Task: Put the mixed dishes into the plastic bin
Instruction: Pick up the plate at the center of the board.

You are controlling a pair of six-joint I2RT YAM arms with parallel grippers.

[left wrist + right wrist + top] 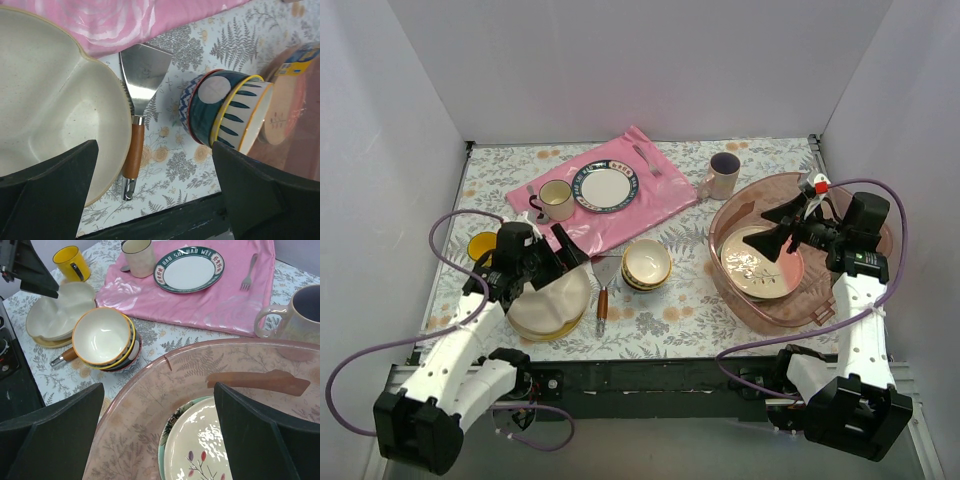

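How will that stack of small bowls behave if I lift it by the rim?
The stack of bowls looks glazed and glossy, so likely rigid but slippery. They are only nested, so a rim grip probably lifts just the top one.

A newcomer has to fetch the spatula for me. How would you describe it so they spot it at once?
Start at the pink mat. Just in front of its near edge, the spatula lies between the cream divided plate and the stacked bowls. It is the only flat metal blade with a brown wooden handle; its neighbours are crockery.
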